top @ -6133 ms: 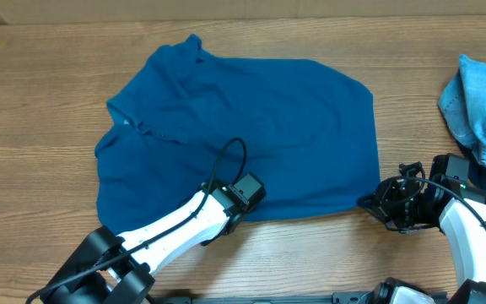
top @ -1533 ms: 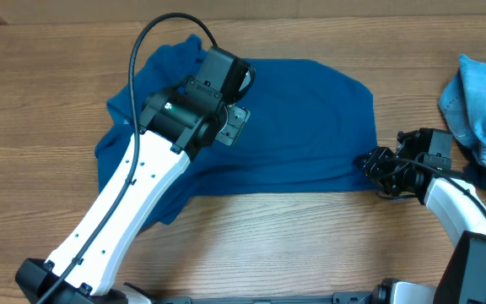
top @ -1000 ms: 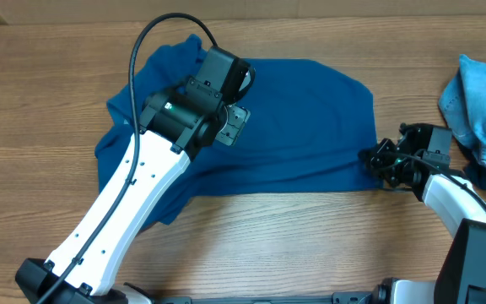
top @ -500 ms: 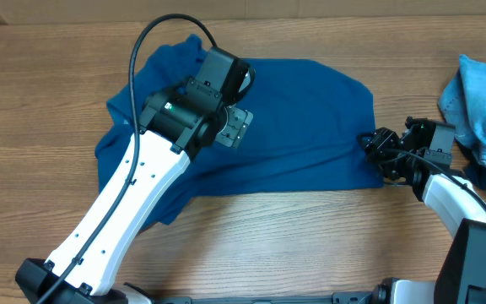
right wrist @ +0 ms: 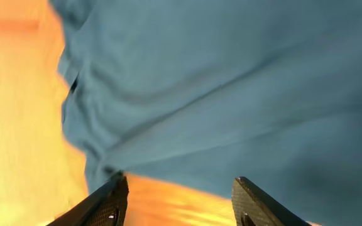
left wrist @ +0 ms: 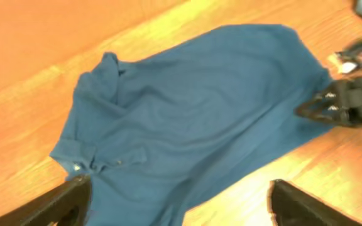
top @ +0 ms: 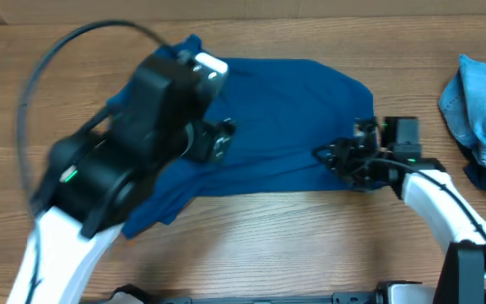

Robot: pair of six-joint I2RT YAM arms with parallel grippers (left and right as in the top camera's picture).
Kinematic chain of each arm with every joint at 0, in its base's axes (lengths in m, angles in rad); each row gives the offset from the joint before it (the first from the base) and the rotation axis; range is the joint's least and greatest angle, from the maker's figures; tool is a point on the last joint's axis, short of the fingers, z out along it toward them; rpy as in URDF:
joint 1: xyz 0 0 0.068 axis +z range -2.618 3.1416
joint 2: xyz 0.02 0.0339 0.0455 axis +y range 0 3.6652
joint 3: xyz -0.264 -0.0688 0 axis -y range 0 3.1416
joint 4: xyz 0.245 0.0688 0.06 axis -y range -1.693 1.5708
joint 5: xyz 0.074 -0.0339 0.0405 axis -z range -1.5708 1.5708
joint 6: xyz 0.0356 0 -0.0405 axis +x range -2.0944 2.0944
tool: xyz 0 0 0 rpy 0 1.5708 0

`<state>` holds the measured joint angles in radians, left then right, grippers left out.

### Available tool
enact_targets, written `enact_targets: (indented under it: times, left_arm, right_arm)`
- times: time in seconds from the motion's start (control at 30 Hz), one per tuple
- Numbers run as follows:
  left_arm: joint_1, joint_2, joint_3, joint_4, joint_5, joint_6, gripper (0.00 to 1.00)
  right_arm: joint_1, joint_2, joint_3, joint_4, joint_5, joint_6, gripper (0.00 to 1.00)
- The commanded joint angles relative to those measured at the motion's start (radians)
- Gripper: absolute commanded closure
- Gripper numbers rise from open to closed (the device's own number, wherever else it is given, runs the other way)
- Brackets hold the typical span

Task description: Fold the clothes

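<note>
The clothes in play are a deep-blue shirt [top: 294, 118], lying spread on the wooden table, collar to the left [left wrist: 105, 69]. My left gripper [left wrist: 184, 204] hangs high above the shirt's left half, open wide with nothing between its fingers [left wrist: 68, 201]. In the overhead view that arm is blurred and hides the shirt's left side. My right gripper [top: 332, 159] is low at the shirt's lower right hem. It is open, its fingers [right wrist: 109, 201] straddle bare table, and the hem [right wrist: 168, 179] lies just ahead of them.
A light-blue denim garment [top: 479, 101] lies bunched at the table's right edge, with something darker under it. Bare wood [top: 294, 245] runs along the front of the table below the shirt.
My right gripper opened and slid left along the shirt's lower right hem. The left arm swung up, its jaws spreading wider.
</note>
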<state>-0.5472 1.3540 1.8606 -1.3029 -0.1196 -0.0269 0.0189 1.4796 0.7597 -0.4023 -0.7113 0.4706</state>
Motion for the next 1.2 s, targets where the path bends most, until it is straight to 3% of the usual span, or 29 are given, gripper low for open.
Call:
enact_targets:
  times: [0.0,0.07,0.17,0.3,0.47,0.67,0.83,1.0,1.17]
  left_arm:
    - [0.004,0.017,-0.011,-0.130,0.017,-0.079,0.18]
    - [0.004,0.036,-0.060,-0.202,-0.008,-0.167,0.21]
    - [0.003,0.045,-0.187,-0.192,-0.050,-0.240,0.16]
    - [0.003,0.047,-0.425,-0.054,-0.053,-0.166,0.06]
    - [-0.003,0.117,-0.639,-0.008,-0.046,-0.107,0.10]
    - [-0.068,0.235,-0.685,0.057,-0.120,-0.113,0.18]
    - [-0.116,0.357,-0.694,0.101,-0.253,-0.177,0.20]
    - [-0.113,0.463,-0.694,0.118,-0.332,-0.220,0.38]
    - [-0.114,0.503,-0.694,0.154,-0.379,-0.256,0.40]
  right_arm:
    - [0.032,-0.025,0.030,0.018,0.019,0.024,0.44]
    - [0.022,-0.032,0.047,0.017,0.062,0.023,0.44]
    - [-0.016,-0.058,0.097,-0.006,0.115,0.014,0.42]
    - [-0.088,-0.093,0.216,-0.111,0.135,-0.041,0.39]
    - [-0.133,-0.097,0.337,-0.254,0.179,-0.109,0.38]
    - [-0.132,-0.097,0.341,-0.262,0.207,-0.109,0.38]
    - [-0.132,-0.097,0.341,-0.270,0.207,-0.109,0.38]
    - [-0.132,-0.097,0.341,-0.286,0.210,-0.109,0.38]
    - [-0.132,-0.097,0.341,-0.296,0.222,-0.109,0.38]
